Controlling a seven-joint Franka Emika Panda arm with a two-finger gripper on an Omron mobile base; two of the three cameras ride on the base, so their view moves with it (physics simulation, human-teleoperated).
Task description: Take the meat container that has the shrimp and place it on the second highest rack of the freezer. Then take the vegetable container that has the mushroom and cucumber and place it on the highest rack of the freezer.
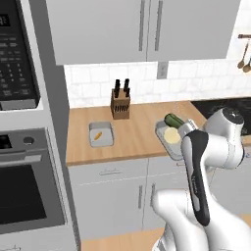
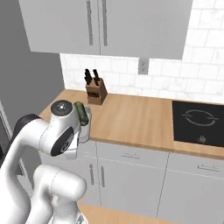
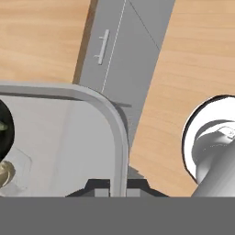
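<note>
A grey vegetable container [image 1: 166, 135] holds a dark green cucumber [image 1: 174, 120] and a pale mushroom [image 1: 171, 136]. It hangs over the counter's front edge. My gripper [image 3: 118, 186] is shut on its rim [image 3: 120, 137], with cabinet fronts and floor showing below. The cucumber [image 3: 3, 128] and the mushroom [image 3: 4, 172] lie at the left edge of the hand view. From the right base view the cucumber [image 2: 81, 111] and the container [image 2: 86, 127] peek out behind my arm. The meat container [image 1: 101, 134] with an orange shrimp [image 1: 98, 136] rests on the wooden counter, left of the held one.
A knife block [image 1: 120, 103] stands at the back of the counter [image 1: 137, 137]. A black cooktop [image 2: 199, 120] lies to the right. An oven [image 1: 24, 191] and a microwave [image 1: 14, 63] fill the tall unit at left. Wall cabinets [image 1: 142, 27] hang overhead.
</note>
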